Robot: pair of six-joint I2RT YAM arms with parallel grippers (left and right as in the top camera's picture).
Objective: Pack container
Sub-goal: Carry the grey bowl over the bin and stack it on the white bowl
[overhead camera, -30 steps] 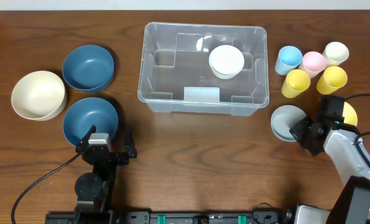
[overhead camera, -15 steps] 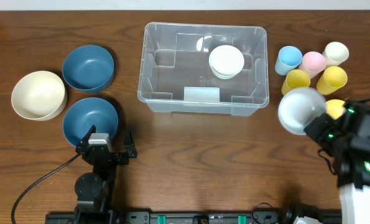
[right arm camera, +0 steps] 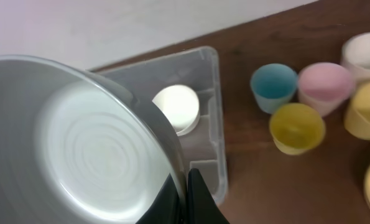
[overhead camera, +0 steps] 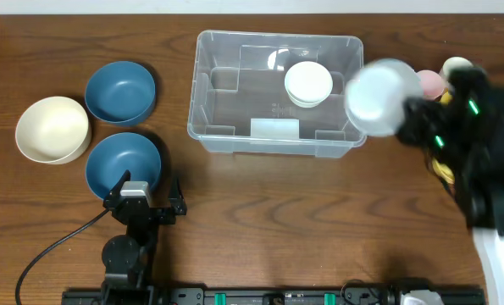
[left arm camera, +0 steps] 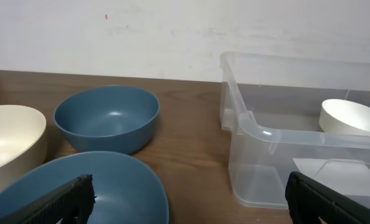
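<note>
A brown wooden table [overhead camera: 260, 212] is seen from above. The container [overhead camera: 235, 127], a large clear plastic bin with rounded corners, stands upright at the middle of the table's far half. A small white bowl [overhead camera: 308, 83] sits inside it, toward the right side.

The right end effector [right arm camera: 186, 193] has its fingers pressed together on the rim of a pale grey bowl [overhead camera: 377, 96]. It holds the bowl in the air, tilted, over the container's right edge. In the overhead view the bowl and arm are blurred. In the right wrist view the hollow of the bowl faces the camera.

Right of the container stands a cluster of small cups: a blue cup [right arm camera: 273, 87], a pink cup [right arm camera: 325, 87], three yellow cups [right arm camera: 296, 127] and a white cup [right arm camera: 365, 55].

The left end effector [overhead camera: 147, 193] rests low near the front left, its fingers spread wide apart and holding nothing. Just beyond it is a dark blue bowl [overhead camera: 123, 163]. A second blue bowl [overhead camera: 120, 91] sits behind that one. A cream bowl [overhead camera: 52, 129] lies at the far left.
</note>
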